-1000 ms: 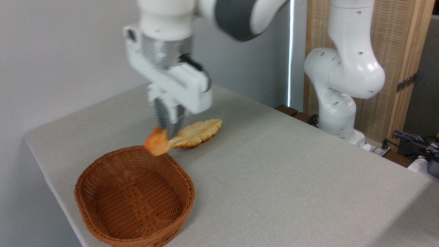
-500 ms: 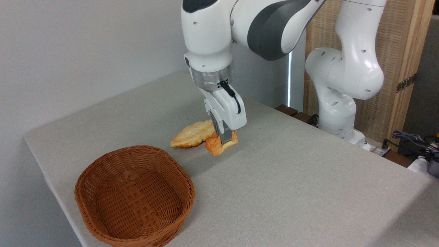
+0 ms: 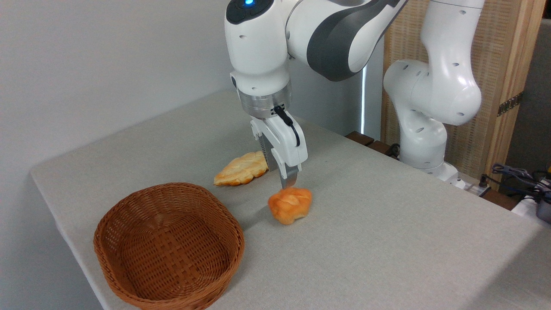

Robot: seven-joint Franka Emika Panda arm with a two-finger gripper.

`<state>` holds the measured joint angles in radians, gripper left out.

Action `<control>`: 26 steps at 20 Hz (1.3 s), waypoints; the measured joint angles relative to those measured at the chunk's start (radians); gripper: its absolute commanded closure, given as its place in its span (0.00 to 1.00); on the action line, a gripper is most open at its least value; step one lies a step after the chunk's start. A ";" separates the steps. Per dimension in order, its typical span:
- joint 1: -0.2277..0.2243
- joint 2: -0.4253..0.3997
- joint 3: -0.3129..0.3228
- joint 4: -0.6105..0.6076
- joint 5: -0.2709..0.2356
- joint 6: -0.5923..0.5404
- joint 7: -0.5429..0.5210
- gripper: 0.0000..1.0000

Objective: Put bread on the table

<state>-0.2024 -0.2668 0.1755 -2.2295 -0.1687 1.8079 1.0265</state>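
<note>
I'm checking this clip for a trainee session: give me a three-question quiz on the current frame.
1. True or false: the orange bun lies inside the wicker basket.
2. Which item sits further back on the table? A) the flat golden pastry B) the bun C) the basket
3. Fill in: the claw hangs just ____ the bun.

Key
1. False: it rests on the cloth, right of the basket, which holds nothing.
2. A
3. Above: its fingertips are at the bun's top. Whether they touch it, or how wide they stand, the view does not show.
</note>
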 measured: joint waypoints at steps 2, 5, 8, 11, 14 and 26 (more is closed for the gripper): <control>0.000 0.000 0.000 0.000 0.002 0.000 0.000 0.00; 0.001 -0.001 0.001 0.008 0.004 0.009 0.000 0.00; 0.007 -0.002 0.003 0.075 0.004 0.010 -0.012 0.00; 0.010 0.019 0.003 0.199 0.004 -0.039 -0.103 0.00; 0.009 0.121 -0.003 0.399 0.004 -0.135 -0.219 0.00; 0.007 0.310 -0.071 0.681 0.120 -0.218 -0.360 0.00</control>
<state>-0.1958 0.0435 0.1048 -1.5490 -0.0483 1.5895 0.6660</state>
